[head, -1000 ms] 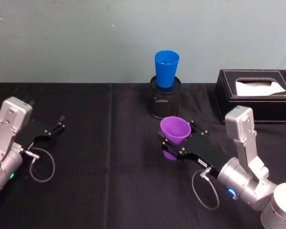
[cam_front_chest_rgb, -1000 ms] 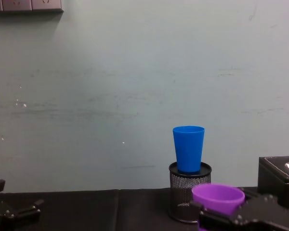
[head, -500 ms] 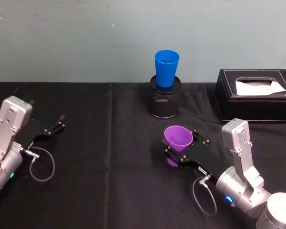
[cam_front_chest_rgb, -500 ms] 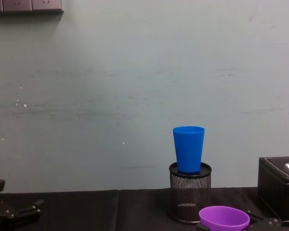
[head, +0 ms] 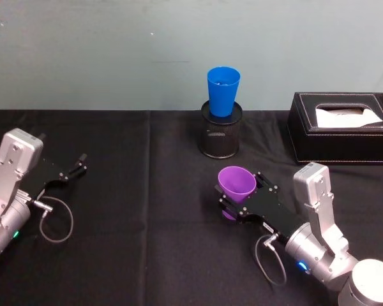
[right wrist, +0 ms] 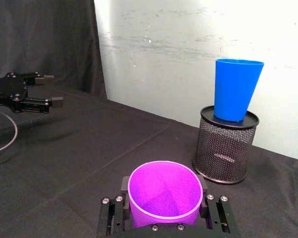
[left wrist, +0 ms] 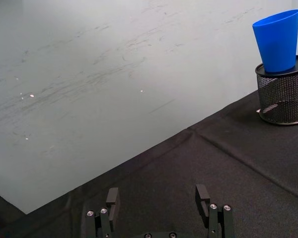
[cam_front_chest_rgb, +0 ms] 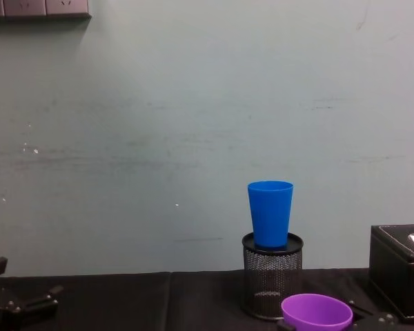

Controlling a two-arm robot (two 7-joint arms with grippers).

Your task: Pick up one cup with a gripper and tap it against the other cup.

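Smooth plastic cups (head: 236,185) — matt black cloth (head: 147,210).

The right gripper (head: 234,199) has pulled back toward the robot, carrying the purple cup (head: 236,183) with it — farther now from the blue cup (head: 223,90) — and in the chest view it sits lower.

Right gripper (head: 233,203) grips the purple cup (head: 235,187) near centre; the blue cup (head: 223,91) stands on a mesh holder (head: 220,140) farther back.

Silver arms, black claws, looped cables
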